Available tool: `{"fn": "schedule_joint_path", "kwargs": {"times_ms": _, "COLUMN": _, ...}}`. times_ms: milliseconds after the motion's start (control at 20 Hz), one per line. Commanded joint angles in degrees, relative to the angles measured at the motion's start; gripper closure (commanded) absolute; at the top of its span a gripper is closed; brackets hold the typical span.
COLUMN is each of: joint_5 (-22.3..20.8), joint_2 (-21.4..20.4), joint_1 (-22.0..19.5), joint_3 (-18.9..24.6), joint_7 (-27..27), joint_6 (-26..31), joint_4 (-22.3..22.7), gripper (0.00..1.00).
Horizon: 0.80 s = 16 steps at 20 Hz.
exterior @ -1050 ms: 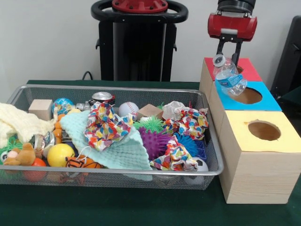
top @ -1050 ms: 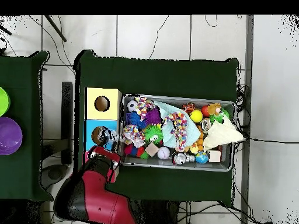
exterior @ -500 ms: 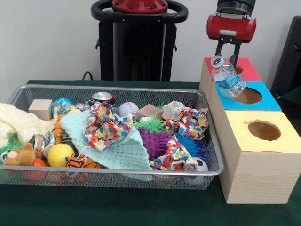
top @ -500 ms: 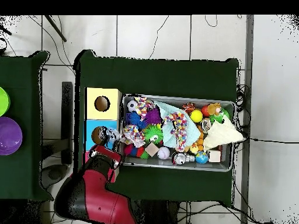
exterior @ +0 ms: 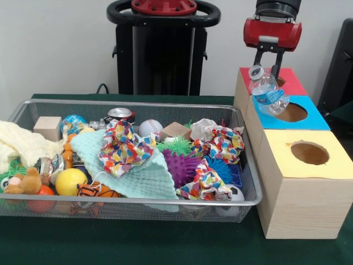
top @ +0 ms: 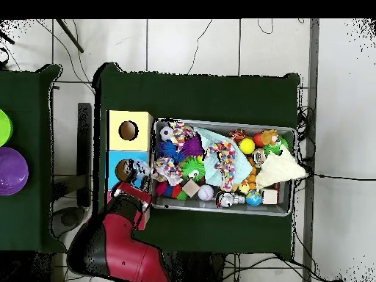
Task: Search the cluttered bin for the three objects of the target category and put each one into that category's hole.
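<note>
My gripper (exterior: 267,68) is shut on a crushed clear plastic bottle (exterior: 267,91) with a blue label. The bottle hangs tilted over the left edge of the blue box (exterior: 311,117), beside its round hole (exterior: 289,112). The red box (exterior: 292,81) is behind, the yellow box (exterior: 320,157) with its hole (exterior: 309,152) in front. In the overhead view the bottle (top: 136,171) sits above the blue box (top: 116,156), with the red arm (top: 117,246) below it. A crushed can (exterior: 121,114) lies at the back of the wire bin (exterior: 132,210).
The bin holds crumpled colourful papers (exterior: 124,148), a mint cloth (exterior: 143,179), spiky balls (exterior: 181,165), a baseball (exterior: 150,127), wooden blocks (exterior: 48,127), a yellow ball (exterior: 70,181) and a cream cloth (exterior: 22,143). In the overhead view, purple and green bowls (top: 11,170) sit on a left table.
The gripper and bottle have barely shifted, staying at the same height over the blue box's edge. Nothing in the bin has moved.
</note>
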Motion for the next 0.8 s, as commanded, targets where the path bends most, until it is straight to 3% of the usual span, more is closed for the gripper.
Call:
{"fn": "schedule_joint_path", "kwargs": {"times_ms": 50, "joint_5": 4.79, "joint_2": 3.27, "joint_1": 0.87, "joint_3": 2.10, "joint_7": 14.40, "joint_6": -2.51, "joint_4": -0.36, "gripper": 1.00}}
{"fn": "schedule_joint_path", "kwargs": {"times_ms": 800, "joint_5": 8.39, "joint_2": 3.33, "joint_1": 2.70, "joint_3": 1.48, "joint_7": 13.66, "joint_6": -1.67, "joint_4": -0.61, "gripper": 1.00}}
